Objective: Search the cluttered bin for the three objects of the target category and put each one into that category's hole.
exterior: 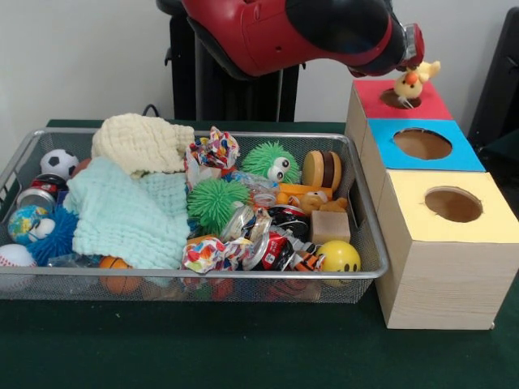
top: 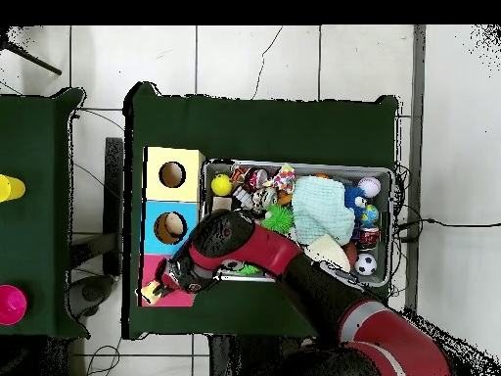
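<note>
Here the yellow duck hangs just under the fingers, seemingly pinched between them, over the red box's hole.

- gripper: fingers not resolvable in front view, the wrist housing covers them; dark fingertips show at the duck from overhead
- yellow duck: only head, beak and part of the body show above the red box; lower part sits in or over the hole, can't tell which
- arm: cut off by the top edge in front view
- wire-mesh basket: items under the mint cloth and cream cloth are hidden
- overhead: arm covers the basket's near-left corner
</note>
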